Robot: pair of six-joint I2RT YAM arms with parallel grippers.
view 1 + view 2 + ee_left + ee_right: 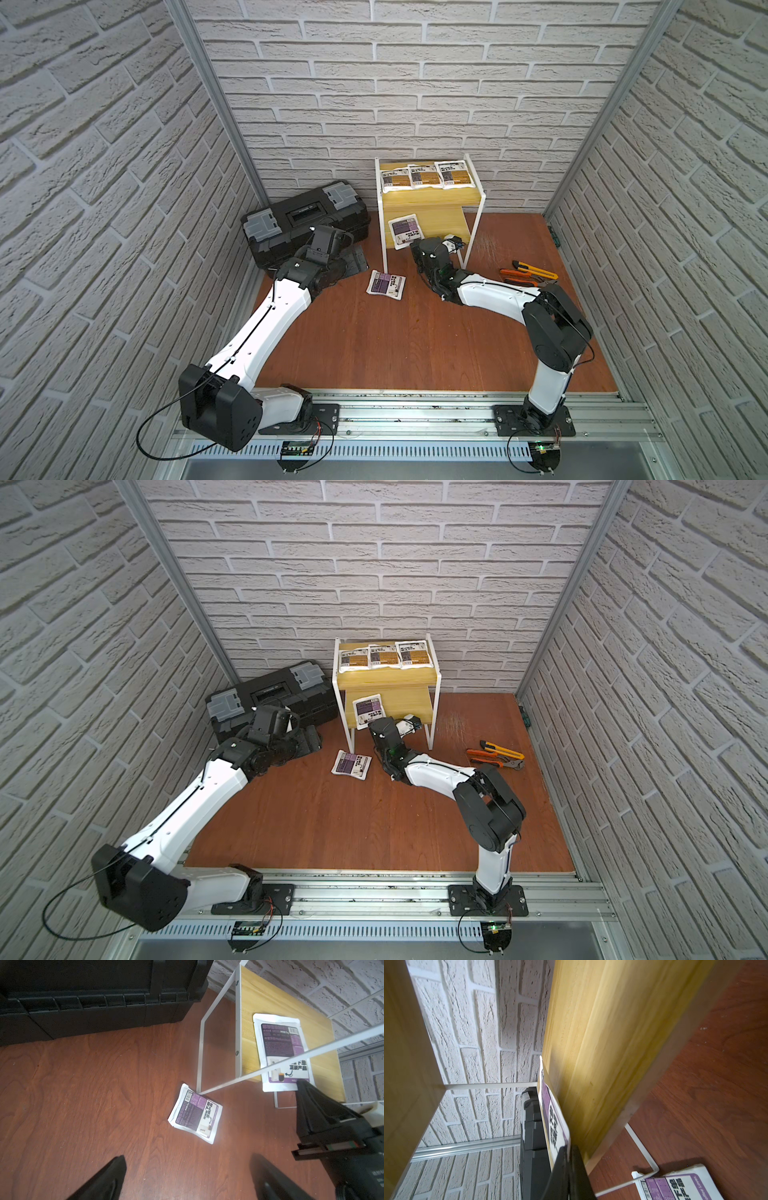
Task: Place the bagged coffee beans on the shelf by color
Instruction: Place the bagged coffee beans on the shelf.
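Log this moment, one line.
right gripper: shut on lower-tier purple bag | left gripper: open, empty | orange bags: three on top tier | second purple bag: on table

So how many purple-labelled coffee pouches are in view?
2. One purple-labelled white pouch on the white-framed wooden shelf's lower board, pinched by the right fingers; the other pouch on the brown table.

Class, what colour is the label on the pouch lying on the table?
Purple; the pouch shows best in the left wrist view.

shelf (pixel 432 201): wood boards, wht metal frame | table (pixel 374 340): matt wood-grain | toolbox (pixel 303 218): blk plastic | purple pouch (pixel 280 1043): smooth film
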